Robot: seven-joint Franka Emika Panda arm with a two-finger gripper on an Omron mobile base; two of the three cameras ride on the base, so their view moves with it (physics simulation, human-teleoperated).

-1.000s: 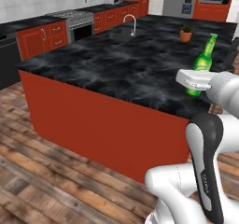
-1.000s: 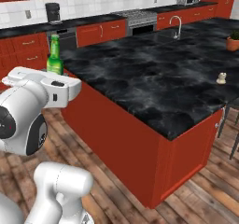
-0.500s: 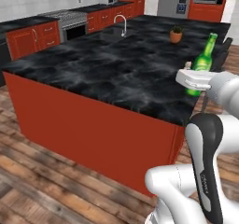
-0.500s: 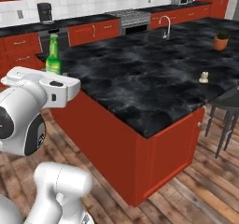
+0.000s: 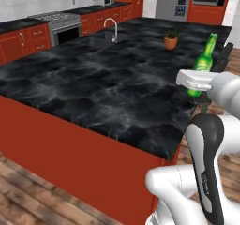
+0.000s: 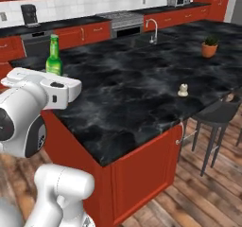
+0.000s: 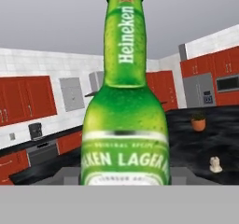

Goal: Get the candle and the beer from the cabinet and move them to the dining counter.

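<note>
Here's the dining counter (image 5: 93, 93), the big black marble island with grey-white veins on its red base, spreading across the left base view and the right base view (image 6: 137, 89) alike. A sink with a curved silver faucet (image 5: 111, 28) sits in its far part. Behind it runs the back wall of red cabinets (image 6: 90, 34) with a stove (image 5: 61, 25) set among them, and a tall grey fridge (image 5: 176, 3) stands in the far corner. A dark stool (image 6: 212, 119) is pulled up at the counter's near right edge in the right base view.

My end effector (image 5: 197, 81) is closed on the beer (image 5: 202, 62), gripping the green bottle low on its body and carrying it upright, just off the near edge of the dining counter, the neck rising above my white hand. From the right base view the beer (image 6: 54, 56) stands up behind my wrist. In the hand view the beer (image 7: 125, 106) looms close, its label straight ahead.

A terracotta-potted plant (image 6: 209, 48) sits on the far part of the marble. Smallest of all, the candle (image 6: 183, 91) rests on the dining counter near its right edge, well apart from the bottle.
</note>
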